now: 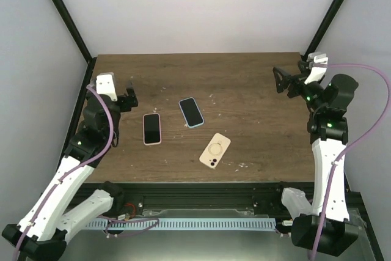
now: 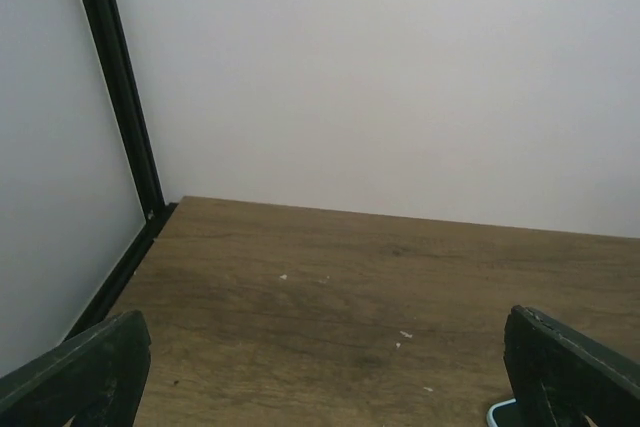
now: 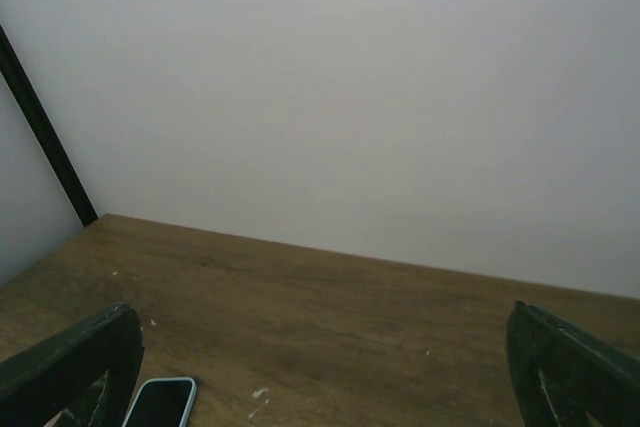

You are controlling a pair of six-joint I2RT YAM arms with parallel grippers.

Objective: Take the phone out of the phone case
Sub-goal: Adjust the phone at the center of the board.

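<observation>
Top external, left tool [image 1: 130, 97], right tool [image 1: 279, 80] parted edgeside, phones [image 1: 191, 112] between

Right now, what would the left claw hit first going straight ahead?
Probably the back wall; the left gripper is open, and the blue-cased phone lies off to its right.

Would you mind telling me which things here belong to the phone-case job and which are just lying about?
Job: pink-cased phone, blue-cased phone, cream-cased phone lying face down (which one is meant is unclear); left hand and right hand, both open.
Lying about: white specks on the table.
</observation>
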